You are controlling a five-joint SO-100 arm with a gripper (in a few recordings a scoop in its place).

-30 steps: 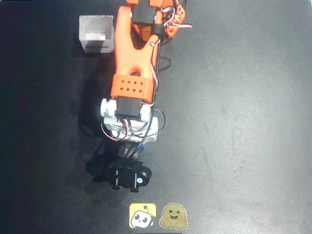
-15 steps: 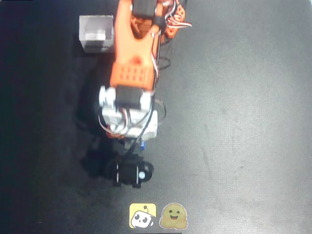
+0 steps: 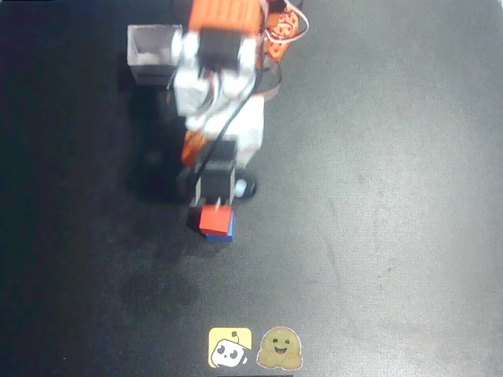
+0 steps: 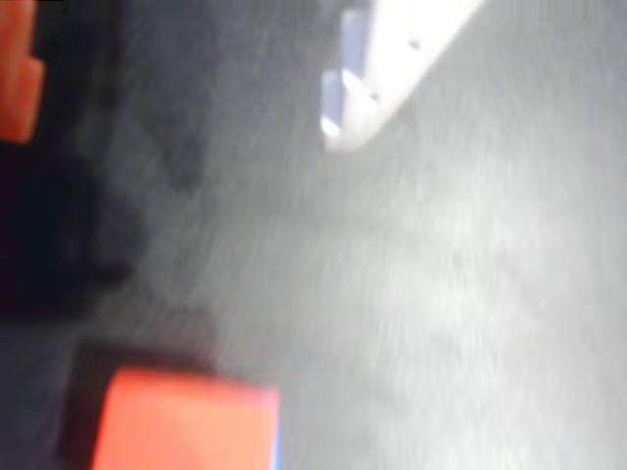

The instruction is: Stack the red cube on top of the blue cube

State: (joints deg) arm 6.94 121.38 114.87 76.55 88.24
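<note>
Gripper [image 3: 211,206] opening not discernible; nothing visibly held. Red cube [image 3: 215,220] stacked on blue cube [image 3: 229,234], directly below fingertips in overhead view. Contact with cube unclear.

A red cube [image 3: 215,219] tops a blue cube [image 3: 228,235] on the black table [image 3: 377,196], near an orange arm [image 3: 228,16].

Red cube [image 3: 216,219] and blue cube [image 3: 229,234]: matte faces seen, plain and solid. Table [image 3: 377,196]: dark, matt, faintly mottled surface. Arm [image 3: 228,16]: orange plastic, smooth. Box [image 3: 149,55]: white walls, material not told. Two stickers [image 3: 255,348]: glossy look.
</note>
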